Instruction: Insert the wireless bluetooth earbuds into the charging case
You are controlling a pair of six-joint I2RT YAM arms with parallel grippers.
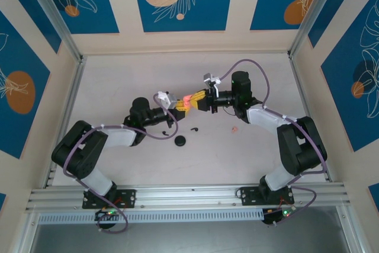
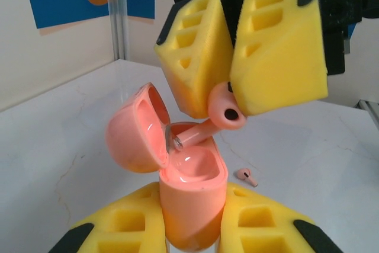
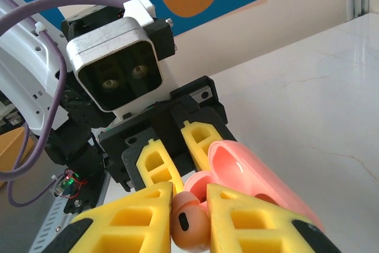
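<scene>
Yellow fingers (image 2: 260, 223) of the left gripper (image 2: 192, 220) are clamping the pink charging case (image 2: 192, 197) upright from both sides, low on its body. Its lid (image 2: 133, 131) is hanging open on the hinge to the left. Above it the right gripper (image 2: 224, 108) is pinching one pale pink earbud (image 2: 228, 114) by its head between narrow-set fingers. The stem is slanting down and to the left, with its tip at the case's mouth, close to the hinge.

By my reading the task is well under way. The bud is angling toward its socket but is not sitting in it, and the glossy well facing the left wrist camera is looking empty. The far side of the case's interior is hiding behind the stem, so I cannot tell what is in it.

The second pink earbud (image 2: 247, 176) is lying on the desk (image 2: 71, 140) just beyond the case, waiting its turn. From above, two black earbuds (image 1: 164, 133) (image 1: 194, 128) are lying loose on the desk below the meeting grippers, with a small round black object (image 1: 180, 141) between them and nearer the bases — I cannot tell what that is.

Left to do, then, is seating this bud and fetching the others.
</scene>
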